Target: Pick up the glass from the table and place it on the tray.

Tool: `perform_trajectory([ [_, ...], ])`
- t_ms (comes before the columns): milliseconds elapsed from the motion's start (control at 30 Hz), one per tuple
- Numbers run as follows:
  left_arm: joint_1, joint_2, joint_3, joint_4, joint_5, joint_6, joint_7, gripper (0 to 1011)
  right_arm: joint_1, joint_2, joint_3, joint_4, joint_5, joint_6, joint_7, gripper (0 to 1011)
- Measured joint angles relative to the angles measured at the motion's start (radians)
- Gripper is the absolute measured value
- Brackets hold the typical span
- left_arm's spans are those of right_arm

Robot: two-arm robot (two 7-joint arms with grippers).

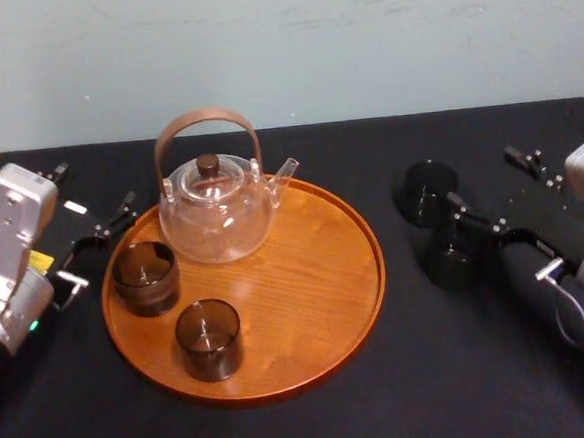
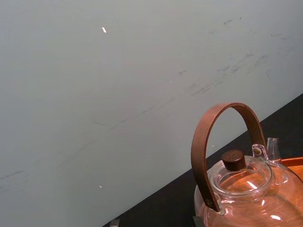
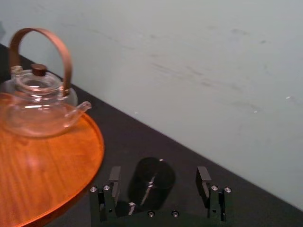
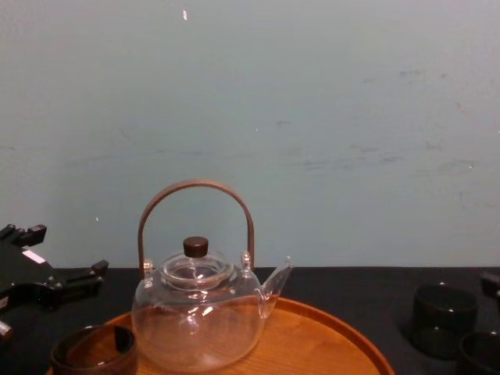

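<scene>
Two dark smoked glasses stand on the black table (image 1: pixel 385 403) to the right of the tray: a far glass (image 1: pixel 430 187) (image 3: pixel 154 175) (image 4: pixel 444 316) and a nearer glass (image 1: pixel 450 258) (image 4: pixel 480 351). My right gripper (image 1: pixel 482 179) (image 3: pixel 162 177) is open just right of them, and the far glass stands a little ahead of the gap between its fingers, untouched. The round orange-brown tray (image 1: pixel 346 275) (image 3: pixel 57 161) carries a glass teapot (image 1: pixel 216 209) and two more dark glasses (image 1: pixel 146 276) (image 1: pixel 208 338). My left gripper (image 1: pixel 98 243) rests open and empty by the tray's left rim.
The teapot's tall brown handle (image 4: pixel 195 191) (image 2: pixel 222 113) rises at the back of the tray. Bare wood lies on the tray's right half (image 1: pixel 308 298). A pale wall closes the table's far edge. Open black tabletop lies in front of the tray and at the right front.
</scene>
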Motion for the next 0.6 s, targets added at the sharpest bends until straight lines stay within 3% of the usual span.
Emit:
perform_trajectory([
  [300, 0.000, 0.000, 0.000, 0.000, 0.000, 0.000, 0.000, 1001, -0.046, 0.003, 0.023, -0.034, 0.071, 0.051, 0.077, 1007],
  [600, 0.000, 0.000, 0.000, 0.000, 0.000, 0.000, 0.000, 1001, -0.074, -0.010, 0.037, -0.038, 0.092, 0.069, 0.114, 1007],
])
